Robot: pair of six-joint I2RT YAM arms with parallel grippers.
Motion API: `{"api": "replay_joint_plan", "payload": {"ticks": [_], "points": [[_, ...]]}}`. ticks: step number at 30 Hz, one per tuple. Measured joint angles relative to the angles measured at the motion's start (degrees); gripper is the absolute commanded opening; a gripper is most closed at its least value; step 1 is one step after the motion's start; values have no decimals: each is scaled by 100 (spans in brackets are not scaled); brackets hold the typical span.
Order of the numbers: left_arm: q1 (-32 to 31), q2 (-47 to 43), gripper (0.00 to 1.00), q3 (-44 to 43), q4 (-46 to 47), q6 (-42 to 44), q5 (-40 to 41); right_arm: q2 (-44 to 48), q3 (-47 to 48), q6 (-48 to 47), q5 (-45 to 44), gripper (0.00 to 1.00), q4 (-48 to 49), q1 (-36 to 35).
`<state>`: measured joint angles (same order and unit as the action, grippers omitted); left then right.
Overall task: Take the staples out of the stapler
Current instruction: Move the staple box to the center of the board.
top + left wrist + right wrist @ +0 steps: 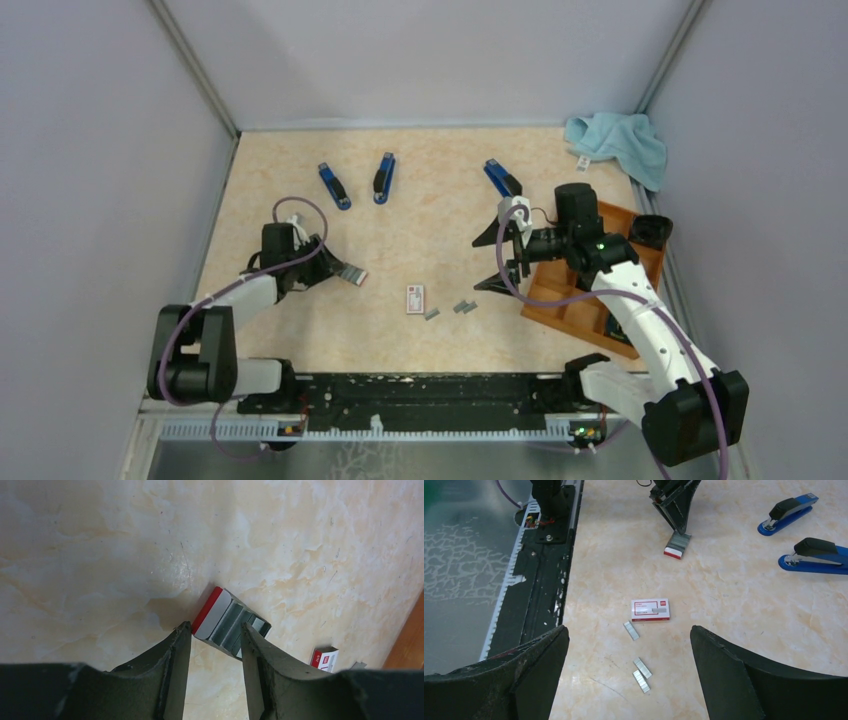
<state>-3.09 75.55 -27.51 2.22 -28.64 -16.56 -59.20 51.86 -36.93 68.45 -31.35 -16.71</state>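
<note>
While parted wide above beige marbled worktop's (440, 160) right edge: black right gripper (495, 262). Black left gripper (214, 626) astride small grey red-ended box (230, 630) near left edge; clamped or not, unclear. Three blue staplers (384, 178) toward far edge. White red-labelled box (651, 609) near-centre, thin grey staple strips (642, 667) just beside.

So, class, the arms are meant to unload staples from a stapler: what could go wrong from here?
The left hand straddles the open staple tray askew, near one corner, so the tray may twist away or spill its strips. The loose staples lie beside the white box; a low-passing arm could scatter them.
</note>
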Motion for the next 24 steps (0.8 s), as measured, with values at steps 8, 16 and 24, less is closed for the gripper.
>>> {"api": "replay_joint_plan", "payload": {"ticks": [8,16,24], "points": [[0,24,46,0,37,-2,-345,0,0,2,15,92,0,0],[-2,-9,46,33,219,-44,-807,0,0,7,20,92,2,0],[-13,-94,48,37,133,-22,-584,0,0,9,22,92,4,0]]}}
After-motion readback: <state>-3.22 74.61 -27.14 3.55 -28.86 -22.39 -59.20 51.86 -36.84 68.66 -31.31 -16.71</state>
